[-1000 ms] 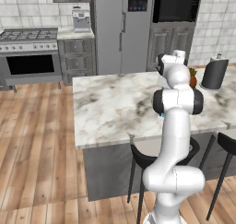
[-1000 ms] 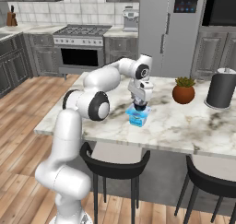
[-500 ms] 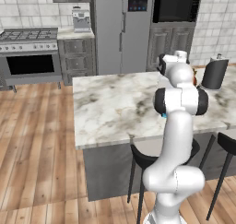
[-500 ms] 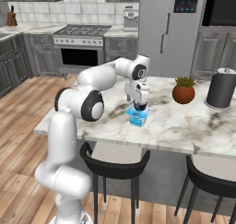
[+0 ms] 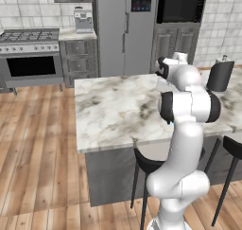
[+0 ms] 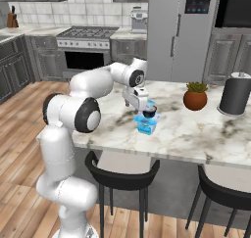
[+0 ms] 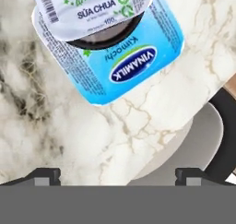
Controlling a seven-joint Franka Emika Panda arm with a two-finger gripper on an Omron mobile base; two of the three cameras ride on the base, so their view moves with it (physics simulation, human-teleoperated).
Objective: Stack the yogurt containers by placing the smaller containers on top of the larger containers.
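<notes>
Jaws of the gripper (image 6: 147, 105) stood wide apart and held nothing, the hand off to the left of the stack. On the marble island counter (image 6: 186, 134) the dark navy cup (image 6: 150, 111) sat on top of the bright blue tub (image 6: 146, 125). From the hand view, the cup's whitish printed lid (image 7: 92, 8) overlapped the tub's blue label (image 7: 133, 64), both near the counter's front edge. An orange-brown plant pot (image 6: 195, 99) and a tall dark grey cylinder (image 6: 235, 94) stood well apart to the right.

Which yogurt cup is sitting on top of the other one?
The small dark round cup with the white foil lid is on top. The wider bright blue tub sits under it on the marble counter.
</notes>
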